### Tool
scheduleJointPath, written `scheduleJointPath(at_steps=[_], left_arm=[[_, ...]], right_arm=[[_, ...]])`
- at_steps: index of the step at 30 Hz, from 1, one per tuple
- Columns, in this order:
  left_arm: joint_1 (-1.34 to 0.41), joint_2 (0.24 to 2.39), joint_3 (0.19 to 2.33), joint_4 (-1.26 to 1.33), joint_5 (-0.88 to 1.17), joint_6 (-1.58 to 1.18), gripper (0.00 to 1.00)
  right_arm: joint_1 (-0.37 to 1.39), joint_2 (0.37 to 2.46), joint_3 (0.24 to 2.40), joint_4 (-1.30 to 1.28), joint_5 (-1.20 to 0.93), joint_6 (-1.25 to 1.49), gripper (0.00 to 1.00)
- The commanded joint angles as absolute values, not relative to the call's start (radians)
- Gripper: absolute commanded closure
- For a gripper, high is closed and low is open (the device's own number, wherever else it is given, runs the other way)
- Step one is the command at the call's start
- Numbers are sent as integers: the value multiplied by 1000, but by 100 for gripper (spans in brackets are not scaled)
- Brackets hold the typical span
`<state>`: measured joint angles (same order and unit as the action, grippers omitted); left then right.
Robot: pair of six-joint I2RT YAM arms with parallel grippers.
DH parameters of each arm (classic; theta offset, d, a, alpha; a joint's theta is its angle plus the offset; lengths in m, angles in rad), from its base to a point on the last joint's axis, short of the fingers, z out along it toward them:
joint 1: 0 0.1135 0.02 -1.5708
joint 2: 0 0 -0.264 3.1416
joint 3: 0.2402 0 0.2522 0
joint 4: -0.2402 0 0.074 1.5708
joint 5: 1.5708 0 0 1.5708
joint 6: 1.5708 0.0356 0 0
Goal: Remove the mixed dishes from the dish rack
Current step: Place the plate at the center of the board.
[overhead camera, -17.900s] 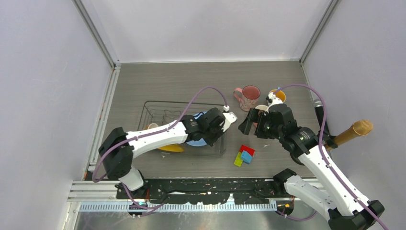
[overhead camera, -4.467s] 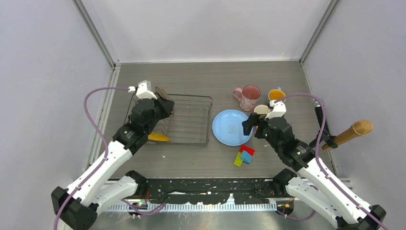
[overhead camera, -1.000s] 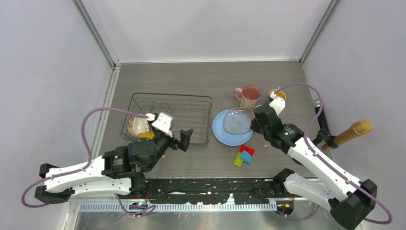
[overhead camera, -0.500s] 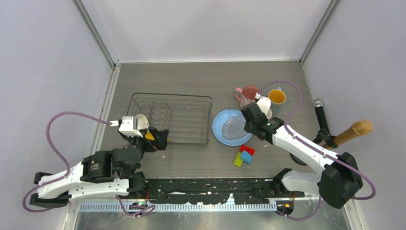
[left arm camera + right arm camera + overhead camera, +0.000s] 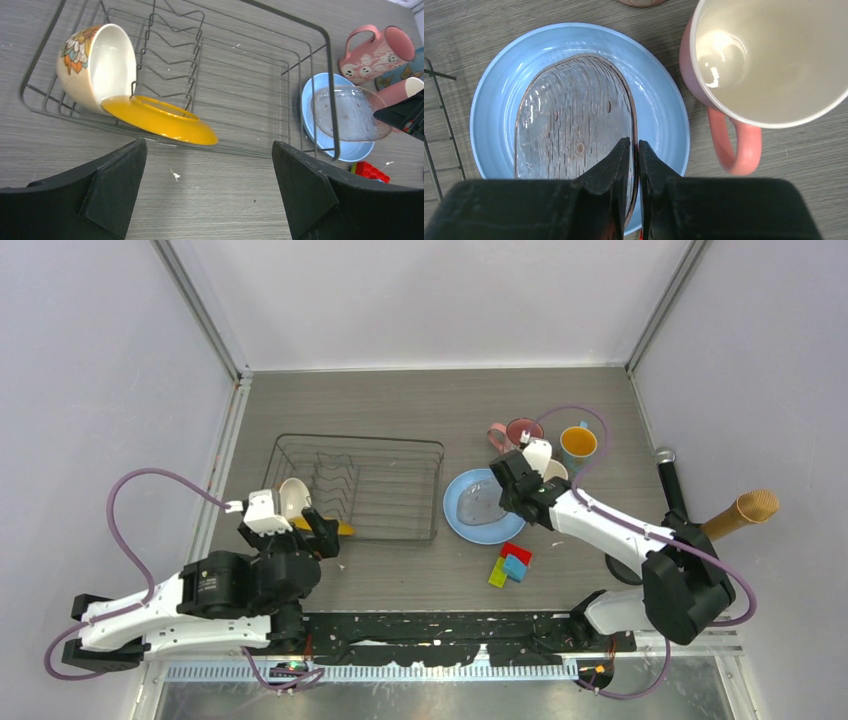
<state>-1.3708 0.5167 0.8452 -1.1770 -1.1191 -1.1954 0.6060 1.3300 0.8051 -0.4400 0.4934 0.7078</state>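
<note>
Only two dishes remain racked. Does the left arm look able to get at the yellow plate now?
Probably yes: its fingers stand open just outside the dish rack, facing the yellow plate, which lies tilted at the near side; nothing covers its near rim.

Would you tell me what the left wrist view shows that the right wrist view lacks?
Left wrist only: the cream bowl and yellow plate at the front of the dish rack, the speckled pink mug, the open left gripper. Right wrist only: the salmon mug's inside and handle, the right gripper closed on the clear dish's rim. Both: that dish on the light blue plate, plus rack wire.
</note>
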Motion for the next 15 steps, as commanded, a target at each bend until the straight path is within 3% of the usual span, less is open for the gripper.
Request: scheduleJointPath(at_steps=[1, 15], left_arm=[[-1373, 530, 872, -1312, -1173, -1389, 0], [-1371, 575, 843, -1190, -1115, -1346, 0]], right_arm=[[609, 1363, 845, -401, 549, 717, 79], [609, 1349, 882, -408, 458, 684, 31]])
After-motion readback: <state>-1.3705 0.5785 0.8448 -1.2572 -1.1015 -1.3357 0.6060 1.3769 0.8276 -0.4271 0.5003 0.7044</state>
